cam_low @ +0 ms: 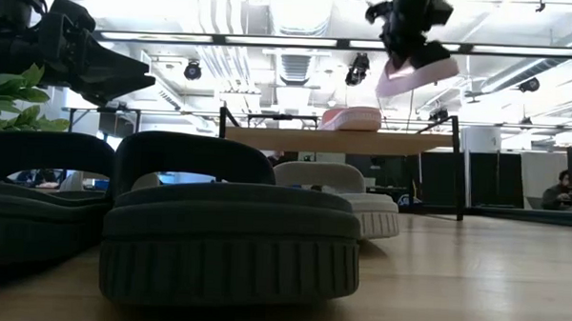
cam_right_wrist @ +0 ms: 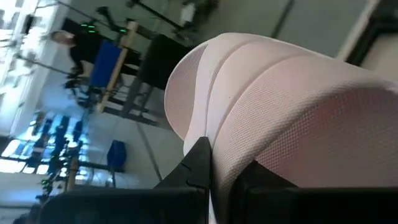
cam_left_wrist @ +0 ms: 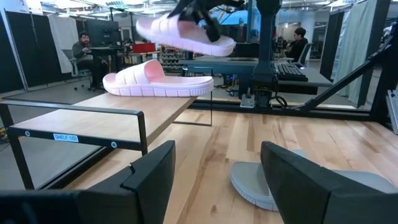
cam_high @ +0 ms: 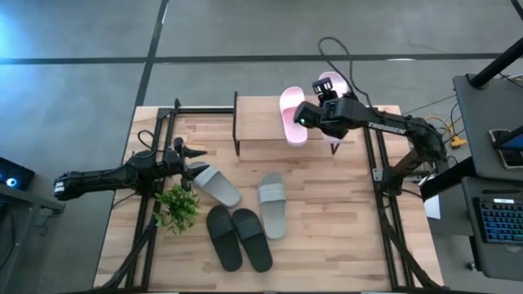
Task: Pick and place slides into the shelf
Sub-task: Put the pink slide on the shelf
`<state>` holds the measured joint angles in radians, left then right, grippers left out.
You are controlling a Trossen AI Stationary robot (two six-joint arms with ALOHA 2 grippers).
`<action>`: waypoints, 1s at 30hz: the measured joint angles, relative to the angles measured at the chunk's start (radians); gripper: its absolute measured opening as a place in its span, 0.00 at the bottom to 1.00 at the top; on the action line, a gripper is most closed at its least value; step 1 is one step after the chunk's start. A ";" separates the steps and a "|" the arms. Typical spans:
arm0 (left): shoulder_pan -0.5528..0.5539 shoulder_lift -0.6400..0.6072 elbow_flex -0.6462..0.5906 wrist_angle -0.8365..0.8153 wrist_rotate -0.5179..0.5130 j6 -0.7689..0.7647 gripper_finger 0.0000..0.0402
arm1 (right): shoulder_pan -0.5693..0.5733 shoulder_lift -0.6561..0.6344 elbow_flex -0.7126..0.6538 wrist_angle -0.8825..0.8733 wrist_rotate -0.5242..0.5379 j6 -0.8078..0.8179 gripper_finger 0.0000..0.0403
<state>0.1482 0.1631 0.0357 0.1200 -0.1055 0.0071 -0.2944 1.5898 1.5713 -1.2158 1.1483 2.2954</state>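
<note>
We see two pale pink slides (cam_high: 292,114), two grey slides (cam_high: 272,204), two black slides (cam_high: 238,237), and a light wood shelf (cam_high: 260,125) with black legs.

a small label (cam_left_wrist: 65,137) on the shelf (cam_left_wrist: 124,121) frame seems to read "shelf 101".

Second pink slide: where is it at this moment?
The second pink slide hangs in the right gripper, shut on it, above the shelf's right end in the high view, beside the pink slide already lying on the shelf top.
</note>
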 joint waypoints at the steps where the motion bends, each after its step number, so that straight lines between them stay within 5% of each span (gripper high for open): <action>1: 0.000 0.000 0.000 0.000 0.000 0.000 0.56 | -0.015 0.006 -0.004 0.023 -0.018 -0.004 0.03; 13: 0.000 0.000 0.000 0.000 0.000 0.000 0.56 | -0.147 0.030 -0.042 0.206 -0.189 -0.232 0.03; 30: 0.000 0.000 0.000 0.001 0.000 0.000 0.56 | -0.151 0.081 -0.062 0.250 -0.266 -0.266 0.03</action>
<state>0.1482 0.1626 0.0357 0.1207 -0.1055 0.0071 -0.4456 1.6712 1.5088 -0.9658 0.8821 2.0297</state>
